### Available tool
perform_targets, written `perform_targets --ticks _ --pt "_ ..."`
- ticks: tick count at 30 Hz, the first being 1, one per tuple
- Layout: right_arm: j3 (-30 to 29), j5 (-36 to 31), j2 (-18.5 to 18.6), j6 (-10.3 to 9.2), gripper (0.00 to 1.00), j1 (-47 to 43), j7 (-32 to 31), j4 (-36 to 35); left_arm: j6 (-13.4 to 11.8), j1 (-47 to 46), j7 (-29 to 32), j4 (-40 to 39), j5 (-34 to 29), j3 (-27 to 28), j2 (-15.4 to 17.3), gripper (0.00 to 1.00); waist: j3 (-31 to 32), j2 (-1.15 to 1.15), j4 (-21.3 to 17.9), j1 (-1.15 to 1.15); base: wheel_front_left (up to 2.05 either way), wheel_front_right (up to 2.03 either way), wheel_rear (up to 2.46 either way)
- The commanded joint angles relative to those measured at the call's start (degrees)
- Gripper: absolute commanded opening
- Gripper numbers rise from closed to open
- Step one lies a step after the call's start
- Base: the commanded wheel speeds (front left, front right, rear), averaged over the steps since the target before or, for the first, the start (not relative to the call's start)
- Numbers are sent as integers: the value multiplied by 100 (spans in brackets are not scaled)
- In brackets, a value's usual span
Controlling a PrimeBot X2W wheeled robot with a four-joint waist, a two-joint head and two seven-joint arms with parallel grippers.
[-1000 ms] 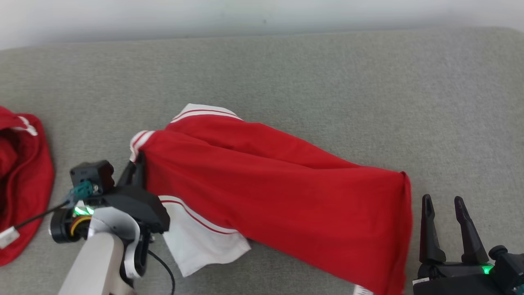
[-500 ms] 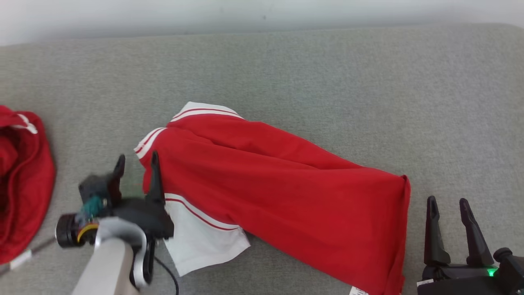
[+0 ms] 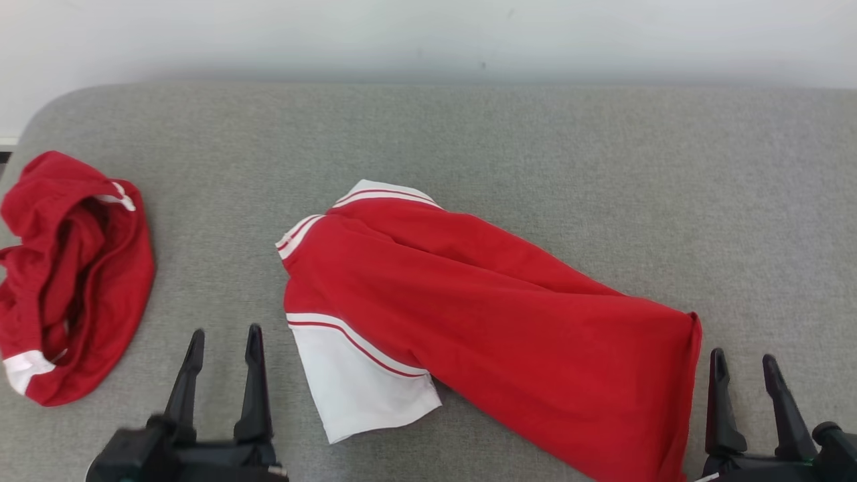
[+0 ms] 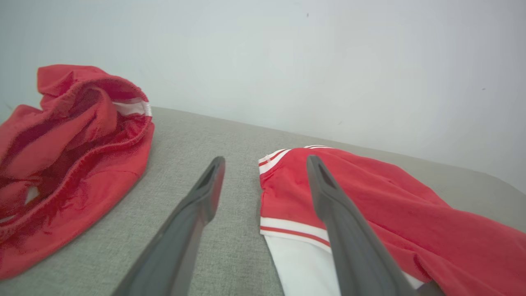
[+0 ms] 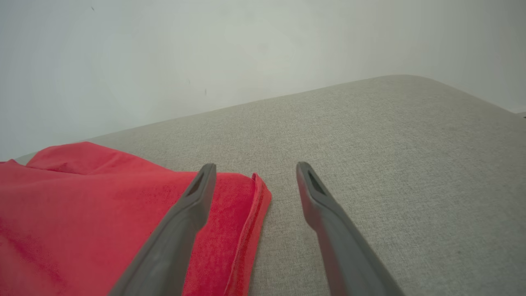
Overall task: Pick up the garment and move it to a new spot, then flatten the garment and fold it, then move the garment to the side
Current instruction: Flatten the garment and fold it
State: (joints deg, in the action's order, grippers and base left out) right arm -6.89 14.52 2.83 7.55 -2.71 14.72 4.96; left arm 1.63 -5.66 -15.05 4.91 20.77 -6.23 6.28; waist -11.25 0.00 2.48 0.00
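**So: red shirt [image 3: 482, 314] lies slantwise, one end toward each arm**

The red shirt rests on the grey cushion [image 3: 602, 147], about mid-way across it. Its long axis runs on a diagonal, from the striped collar end at the far left down to the hem [image 3: 683, 395] at the near right. It looks folded lengthwise into a narrow band, with one white sleeve [image 3: 361, 388] sticking out along the near edge.

The left gripper [image 3: 225, 331] hangs low at the near left, jaws wide apart and holding nothing. It is near the sleeve and collar end but clear of the cloth. In the left wrist view the shirt's edge sits between the two fingers and off toward the right one, so the cloth lies ahead and to the right of that arm.

The right gripper [image 3: 744, 355] is at the near right, jaws likewise spread and empty, just beside the hem corner. In the right wrist view the hem runs under the left finger, with bare cushion ahead of the other.

Each arm is therefore nearer its own end. By this reading, a cross fold would bring one end along the diagonal toward the other. A second red garment [image 3: 73, 268] lies crumpled well apart at the far left.
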Motion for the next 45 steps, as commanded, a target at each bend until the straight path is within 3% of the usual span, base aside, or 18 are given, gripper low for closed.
perform_targets --ticks 1,7,24,39,40,41,42,44,45 --pt "-47 0 7 -13 100 -44 -158 113 134 306 -16 -261 -212 147 -111 100 115 0 98 0 0 0 0" --pt "-249 -117 9 -13 100 69 -848 332 323 804 -17 -618 -640 254 -306 100 261 0 223 0 0 0 0" --pt "-1093 -737 5 -13 100 1051 -2654 819 284 795 -18 -478 -519 4 -343 100 328 0 546 0 0 0 0" --pt "-1195 -1016 7 -13 100 1110 -3164 979 304 739 -18 -485 -561 -45 -343 100 208 0 566 0 0 0 0" --pt "-1197 -1004 7 -13 82 1113 -3174 988 315 740 -18 -488 -570 -50 -343 100 209 0 563 0 0 0 0" --pt "-1200 -995 8 -13 71 1114 -3174 997 327 738 -18 -492 -576 -48 -343 100 209 0 560 0 0 0 0" --pt "-1207 -987 8 -13 49 1115 -3181 1013 328 735 -18 -496 -583 -54 -343 100 209 0 557 0 0 0 0" --pt "-1202 -952 7 -13 40 1131 -3197 1056 341 730 -18 -502 -599 -60 -343 100 207 0 553 0 0 0 0" --pt "-1188 -909 7 -13 22 1146 -3212 1091 350 728 -18 -504 -608 -61 -343 100 205 0 552 0 0 0 0"
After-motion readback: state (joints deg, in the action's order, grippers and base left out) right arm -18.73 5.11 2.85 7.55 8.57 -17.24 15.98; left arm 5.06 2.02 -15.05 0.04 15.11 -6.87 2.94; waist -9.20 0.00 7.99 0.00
